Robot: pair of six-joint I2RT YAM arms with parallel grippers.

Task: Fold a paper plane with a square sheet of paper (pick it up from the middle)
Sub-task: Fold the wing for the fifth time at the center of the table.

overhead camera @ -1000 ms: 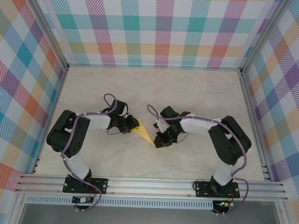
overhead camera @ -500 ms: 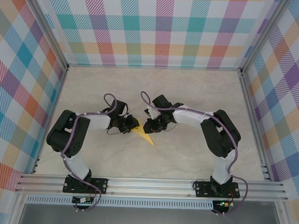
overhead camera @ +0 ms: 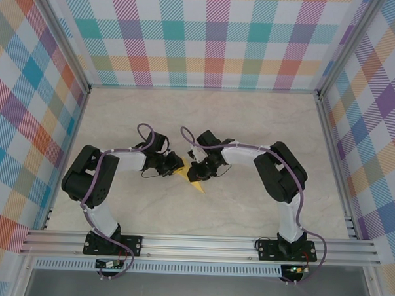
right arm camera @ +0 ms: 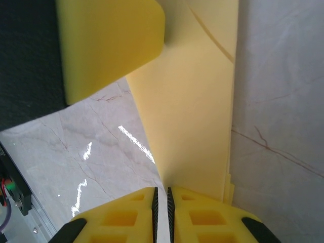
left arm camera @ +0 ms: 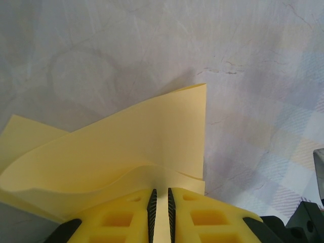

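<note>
Across the middle of a pale marble table [overhead camera: 251, 124], walled on the left, far and right sides by plaid panels [overhead camera: 202, 43], the left arm [overhead camera: 91, 176] and right arm [overhead camera: 278, 174] reach inward from the near rail and meet. Open tabletop lies around them on every side. Between the arms' tips sits the folded yellow paper [overhead camera: 195, 183], a layered pointed shape with its tip toward the near edge. The left gripper [left arm camera: 161, 195] has its jaws drawn to a narrow slit, resting on the paper, whose layers bow upward beyond it. The right gripper [right arm camera: 161, 197] has its jaws likewise almost together, sliding along the paper's edge near the left gripper's yellow finger.
</note>
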